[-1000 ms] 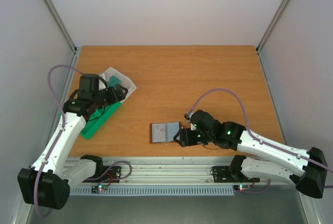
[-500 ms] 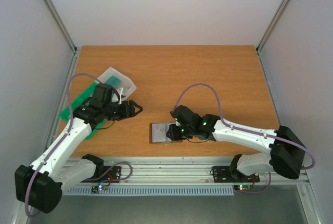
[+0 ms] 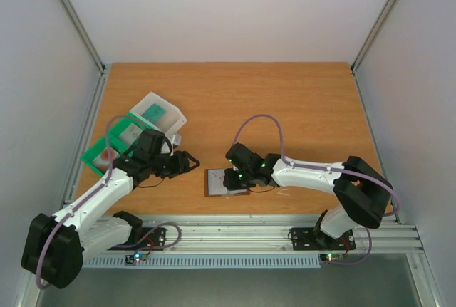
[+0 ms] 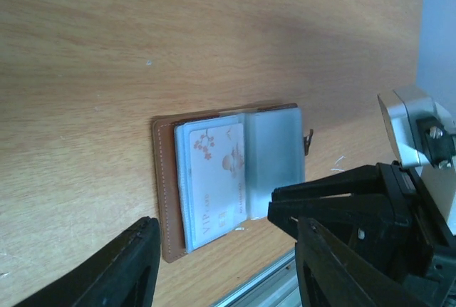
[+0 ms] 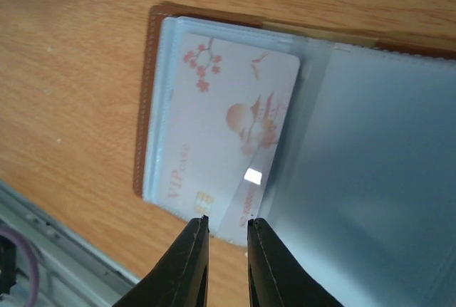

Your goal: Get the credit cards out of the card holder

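Overhead cam sits high up behind the two arm bases and looks down and forward. It takes in the whole counter plus the side walls, all from pretty far off. The left wrist cam looks across the wood at a slant from medium range, with the card holder mid-frame. The right wrist cam is right up close, staring almost straight down past the right pincer at the bottom edge. All three views share that open card holder.
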